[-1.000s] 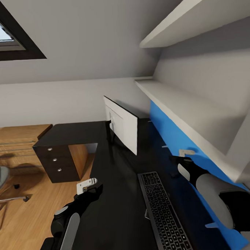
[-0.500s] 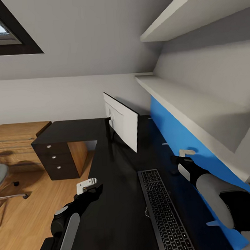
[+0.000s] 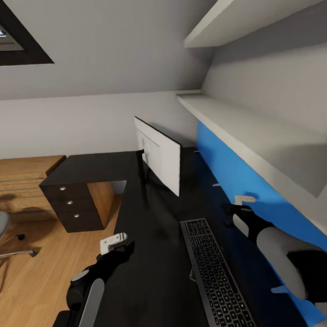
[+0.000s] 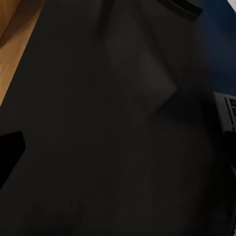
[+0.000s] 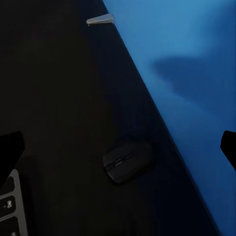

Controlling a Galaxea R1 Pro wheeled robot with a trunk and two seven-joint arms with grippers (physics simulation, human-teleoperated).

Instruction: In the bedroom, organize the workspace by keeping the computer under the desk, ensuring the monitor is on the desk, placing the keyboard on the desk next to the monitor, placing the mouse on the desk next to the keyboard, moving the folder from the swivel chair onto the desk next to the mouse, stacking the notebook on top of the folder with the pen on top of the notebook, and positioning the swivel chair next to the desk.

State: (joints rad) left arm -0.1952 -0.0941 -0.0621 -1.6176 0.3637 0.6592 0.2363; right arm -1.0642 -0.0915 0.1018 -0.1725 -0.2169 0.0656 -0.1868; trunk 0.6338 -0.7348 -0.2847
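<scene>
While your right end effector [image 3: 233,210] hovers spread above the mouse [image 5: 123,164] beside the keyboard [image 3: 215,280], your left end effector's [image 3: 121,246] spread can't be told.

The head camera looks forward and down along the black bench [image 3: 154,260] toward the monitor [image 3: 159,160]. Both wrist cameras hover close above it; the left wrist view, dim, seemingly shares the keyboard [image 4: 227,114] edge.

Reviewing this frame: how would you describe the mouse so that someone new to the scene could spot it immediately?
Start at the glossy black desk running along the blue wall panel. Right of the keyboard, beneath the right gripper, lies the mouse: a small rounded black lump, unlike the long flat keyboard.
</scene>
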